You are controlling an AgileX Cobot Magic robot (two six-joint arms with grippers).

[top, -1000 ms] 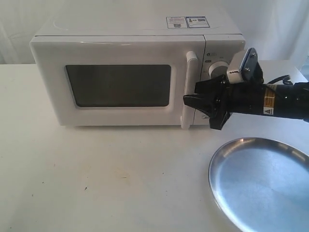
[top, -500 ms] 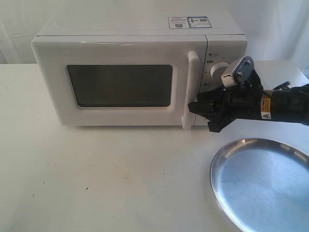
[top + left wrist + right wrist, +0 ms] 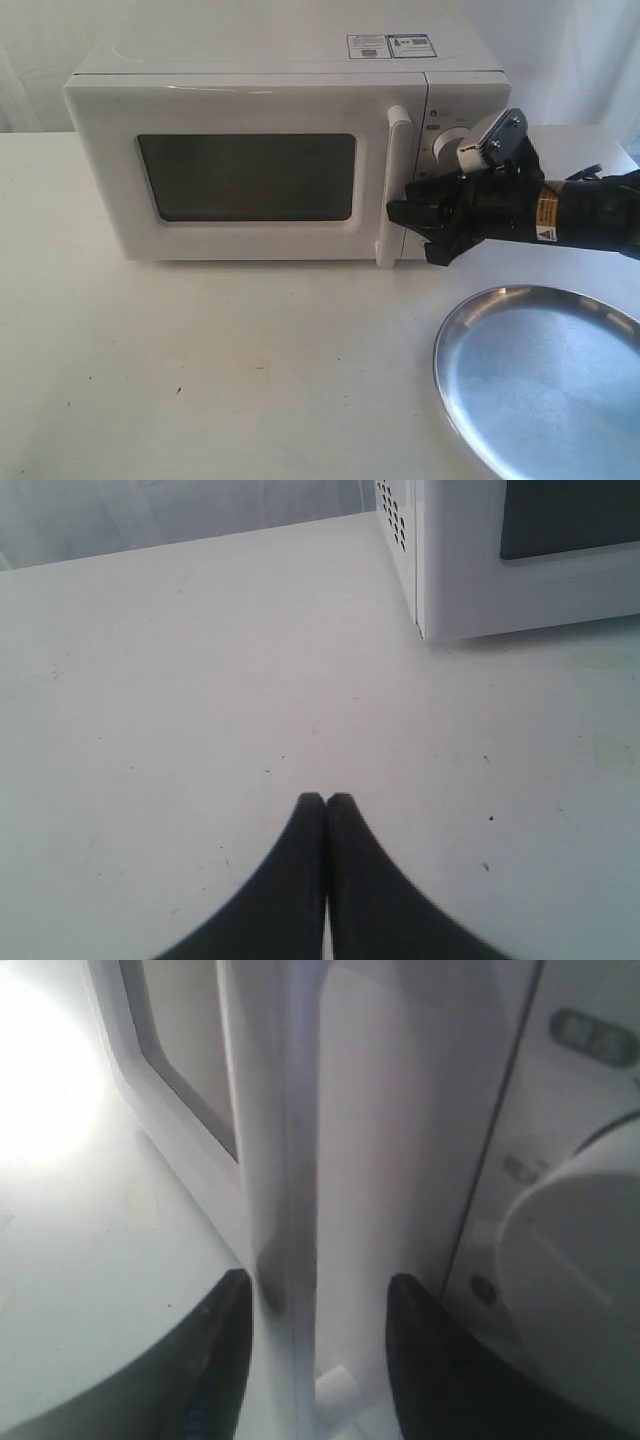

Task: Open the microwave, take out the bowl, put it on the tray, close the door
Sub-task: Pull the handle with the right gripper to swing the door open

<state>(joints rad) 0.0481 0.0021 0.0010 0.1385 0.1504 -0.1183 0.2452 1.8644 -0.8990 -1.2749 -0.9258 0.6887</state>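
The white microwave [image 3: 250, 80] stands at the back of the table with its door [image 3: 250, 115] closed. My right gripper [image 3: 402, 216] is open at the lower part of the vertical bar handle [image 3: 393, 190]. In the right wrist view the right gripper [image 3: 318, 1285] has one finger on each side of the handle [image 3: 270, 1160], with a gap on the knob side. The silver tray [image 3: 540, 380] lies at the front right. My left gripper [image 3: 326, 800] is shut on nothing, well above the table in front and to the left of the microwave. The bowl is hidden.
A round white knob [image 3: 580, 1250] on the control panel sits close beside my right gripper. The right arm [image 3: 590, 215] stretches in from the right edge above the tray's far rim. A white curtain hangs behind the table.
My right gripper has turned and moved down slightly, settling its fingers around the handle. The microwave has not moved. The door stays closed.
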